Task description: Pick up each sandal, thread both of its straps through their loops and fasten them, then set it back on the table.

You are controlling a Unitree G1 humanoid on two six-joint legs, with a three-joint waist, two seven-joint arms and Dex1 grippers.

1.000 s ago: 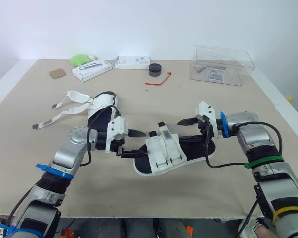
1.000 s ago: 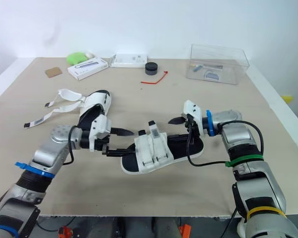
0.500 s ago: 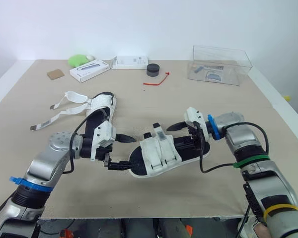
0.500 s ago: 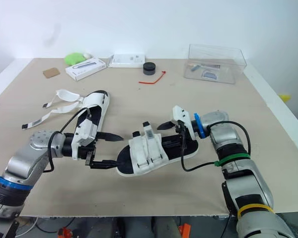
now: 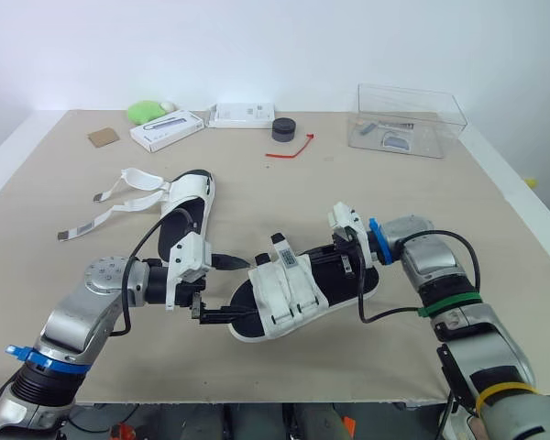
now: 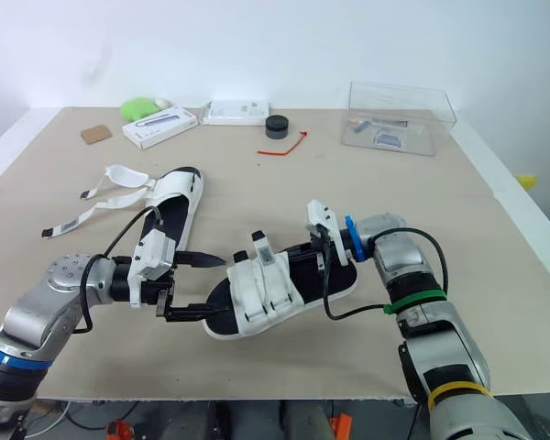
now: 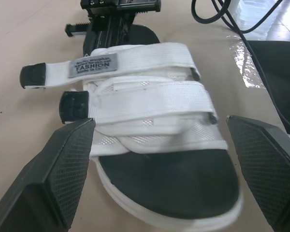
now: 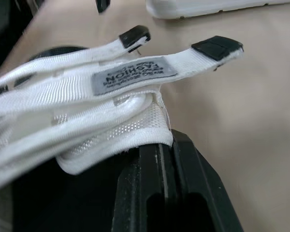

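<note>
Mid-frame, the near sandal looks fastened (not yet set down), right claw pinching the heel-side edge of its white upper, left claw spread at its toe; the far sandal, upper left, lies unstrapped.

A: Which items occupy the far edge of the worktop?

B: A green object, a long white box, a flat white box, a black puck, a red tie and a brown card. A clear container stands at the far right.
</note>
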